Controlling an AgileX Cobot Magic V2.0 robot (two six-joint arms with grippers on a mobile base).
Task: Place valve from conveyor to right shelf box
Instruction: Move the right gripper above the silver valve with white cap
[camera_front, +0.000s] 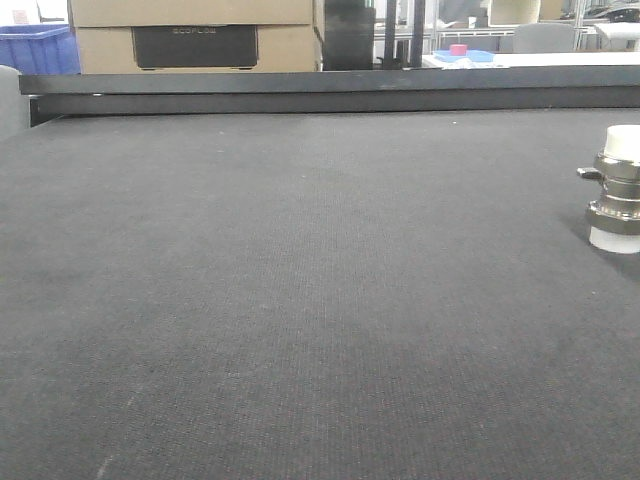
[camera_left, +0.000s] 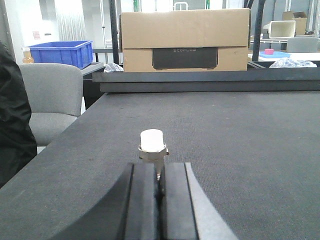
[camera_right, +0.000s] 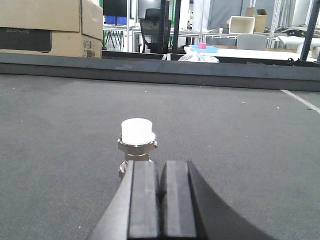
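The job is at its very start: the valve (camera_right: 137, 140) has not been picked up. It stands upright on the conveyor (camera_right: 240, 150), white cap on top, well short of the black rail (camera_right: 225, 75) that runs along the belt's far edge.

The right pincer (camera_right: 160, 167) sits low over the belt, on the side of the valve away from the rail and lined up with it. Its two dark pads are pressed together with nothing between them, and their tips hide the foot of the valve. The left pincer (camera_left: 160, 167) is also pressed together and empty. Its own view shows a white-capped fitting just ahead of it, towards the rail. I cannot tell whether that is the same valve, since the front view shows only one, at its right edge.

I judge this to be the approach before the grasp. The next move calls for three things:
- Spread the pads wider than the ribbed body before going any nearer the rail, because closed tips would likely push the small fitting over.
- Ease forward until the pads flank the body below the cap, clear of the little lever low on its left.
- Pinch and lift.

The shelf box shows in no view, so the carry will have to go out of these frames.
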